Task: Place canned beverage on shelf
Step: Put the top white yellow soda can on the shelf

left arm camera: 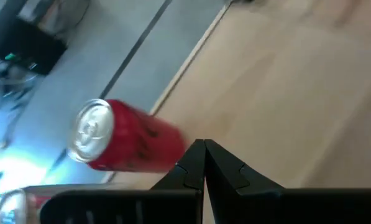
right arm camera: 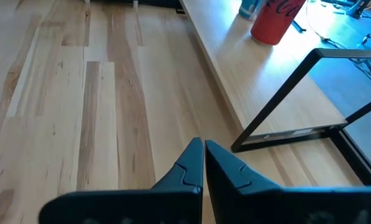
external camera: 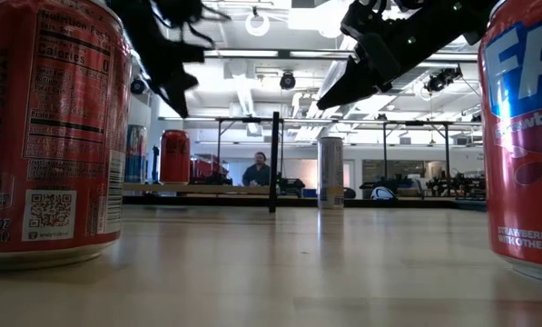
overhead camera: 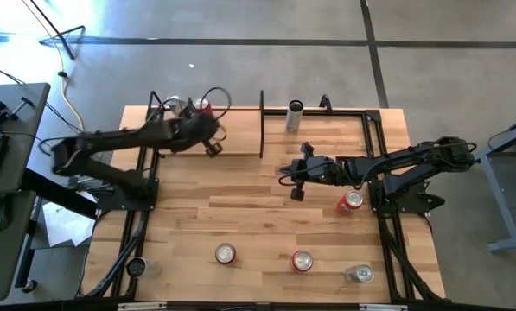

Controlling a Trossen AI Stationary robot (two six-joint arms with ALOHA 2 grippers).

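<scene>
The shelf is a pale board with black uprights at the table's far side. A red can stands upright at its far left edge, large in the left wrist view, with another can beside it. My left gripper hovers shut over the board, just short of the red can and holding nothing. My right gripper hangs shut and empty above mid-table. A red can stands by the right arm's base. Four more cans stand on the table near its front edge.
A tall silver can stands upright inside the black frame right of the board. A black upright divides the two. Bare planks lie between the arms. A person sits far behind the table.
</scene>
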